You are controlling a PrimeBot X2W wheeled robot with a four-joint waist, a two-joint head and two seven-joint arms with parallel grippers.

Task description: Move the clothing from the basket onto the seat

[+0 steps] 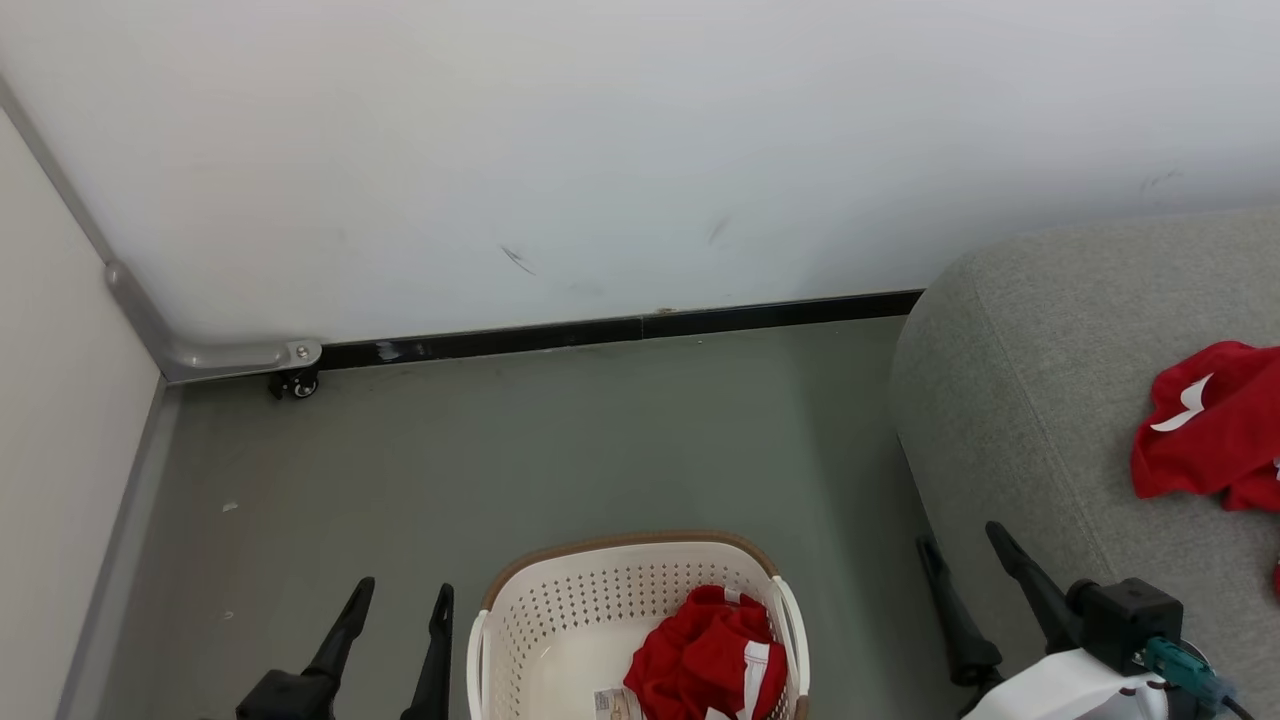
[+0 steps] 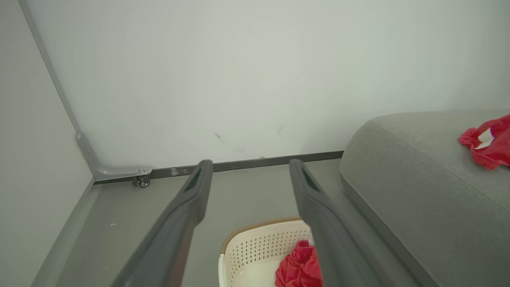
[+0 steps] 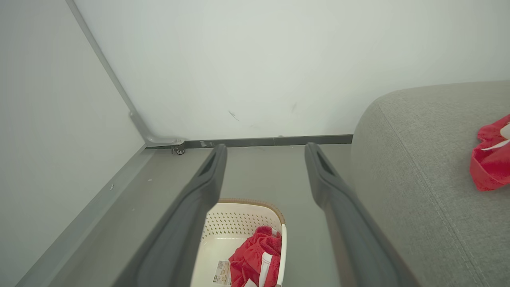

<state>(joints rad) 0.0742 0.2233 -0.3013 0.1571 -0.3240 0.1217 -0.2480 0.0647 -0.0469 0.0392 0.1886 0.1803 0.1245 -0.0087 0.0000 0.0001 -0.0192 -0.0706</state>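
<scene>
The cream basket [image 1: 560, 610] with a brown rim stands on the floor at the bottom centre. Crumpled red clothing [image 1: 710, 655] with white trim lies in its right half. More red clothing [image 1: 1210, 425] rests on the grey seat [image 1: 1040, 400] at the right. My left gripper [image 1: 400, 595] is open just left of the basket, with nothing between its fingers. My right gripper [image 1: 965, 545] is open between the basket and the seat's front edge. The left wrist view shows the basket [image 2: 255, 247] below the fingers, and the right wrist view shows the basket [image 3: 239, 223] and clothing [image 3: 255, 259].
A white wall [image 1: 600, 150] with a dark skirting strip runs behind the grey floor [image 1: 560, 440]. A side panel [image 1: 60, 400] closes the left, with a metal bracket and small caster [image 1: 295, 380] in the corner.
</scene>
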